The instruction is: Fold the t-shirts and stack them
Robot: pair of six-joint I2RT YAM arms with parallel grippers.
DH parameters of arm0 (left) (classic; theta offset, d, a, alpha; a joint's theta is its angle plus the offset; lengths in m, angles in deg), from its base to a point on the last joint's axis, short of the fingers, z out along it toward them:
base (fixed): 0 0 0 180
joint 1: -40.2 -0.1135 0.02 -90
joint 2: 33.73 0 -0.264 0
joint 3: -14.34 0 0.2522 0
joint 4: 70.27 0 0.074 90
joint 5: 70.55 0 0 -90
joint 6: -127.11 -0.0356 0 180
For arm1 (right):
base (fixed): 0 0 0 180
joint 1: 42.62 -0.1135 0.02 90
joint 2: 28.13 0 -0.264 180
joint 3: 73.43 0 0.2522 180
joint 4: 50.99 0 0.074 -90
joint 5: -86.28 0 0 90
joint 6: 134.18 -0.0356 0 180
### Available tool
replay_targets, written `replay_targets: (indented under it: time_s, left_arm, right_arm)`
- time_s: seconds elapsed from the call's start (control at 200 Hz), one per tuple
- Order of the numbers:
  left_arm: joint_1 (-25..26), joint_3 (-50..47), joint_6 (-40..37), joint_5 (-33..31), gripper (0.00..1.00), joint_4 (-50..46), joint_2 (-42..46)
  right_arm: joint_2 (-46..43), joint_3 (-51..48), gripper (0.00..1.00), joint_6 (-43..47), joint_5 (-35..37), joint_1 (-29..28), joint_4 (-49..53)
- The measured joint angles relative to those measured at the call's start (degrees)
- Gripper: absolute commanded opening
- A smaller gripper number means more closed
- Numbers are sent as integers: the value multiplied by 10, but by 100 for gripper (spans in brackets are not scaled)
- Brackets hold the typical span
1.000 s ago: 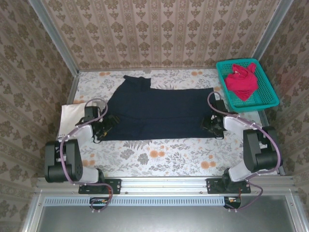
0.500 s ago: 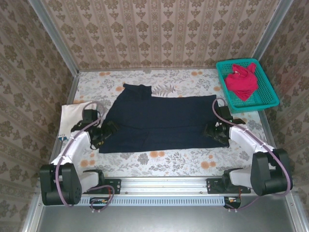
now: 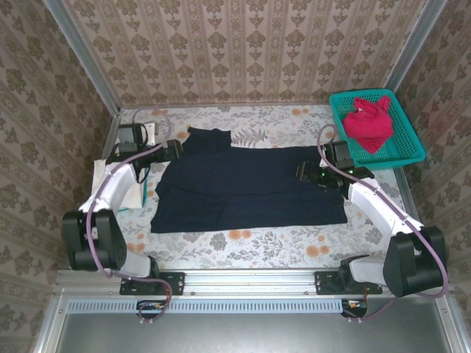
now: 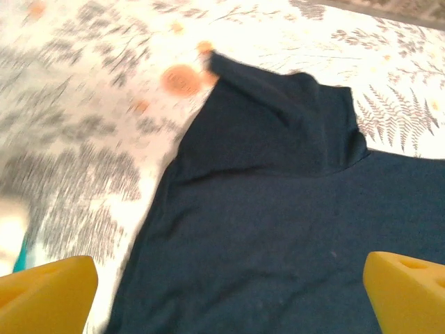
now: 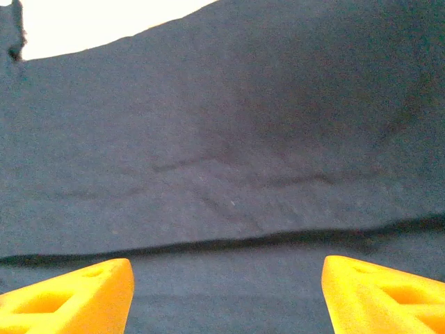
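Lying flat on the table (image 3: 265,246), the navy shirt (image 3: 243,187) is spread across the middle, with one sleeve pointed toward the far wall. A lengthwise fold edge is seen across its body in the right wrist view. The left gripper (image 3: 175,150) is positioned at the shirt's far left edge, beside that sleeve. In the left wrist view its yellow fingers (image 4: 49,285) are held wide apart above the cloth, and nothing is gripped. The right gripper (image 3: 303,173) is positioned over the shirt's right part. Its fingers (image 5: 69,296) are likewise spread, with bare navy cloth between them. The red shirt (image 3: 368,121) is bunched in the teal basket (image 3: 408,151) at the far right corner. The cream shirt (image 3: 101,175) is located at the table's left edge, partly covered by the left arm.
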Motion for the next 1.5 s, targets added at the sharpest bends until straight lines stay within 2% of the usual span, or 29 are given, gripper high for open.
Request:
replay_targets:
  time_s: [0.105,0.195,0.335,0.5,0.64,0.835,0.925,1.295,1.415,1.5]
  left_arm:
    - [0,91,-81,29,95,-8,-92]
    - [-3,170,-143,52,84,-34,-163]
    - [-8,298,-221,73,79,-105,-266]
    - [-8,396,-279,76,66,-169,-360]
    - [-3,478,-304,70,64,-223,-440]
    - [12,619,-334,42,53,-308,-554]
    - [19,661,-342,31,48,-343,-585]
    - [38,708,-363,-25,44,-417,-606]
    - [42,730,-369,-39,33,-433,-620]
    - [43,731,-374,-46,32,-437,-621]
  right_arm:
    - [18,15,73,12,-7,-5,-13]
    - [31,29,73,21,-8,-8,-16]
    - [49,57,73,31,-8,-9,-16]
    - [82,91,73,47,-2,-9,-18]
    - [92,92,73,52,3,-9,-19]
    - [102,92,74,50,10,-9,-32]
    - [108,92,74,50,15,-9,-32]
    - [123,92,74,48,18,-9,-32]
    - [124,92,74,48,18,-9,-32]
    - [124,92,74,47,21,-9,-32]
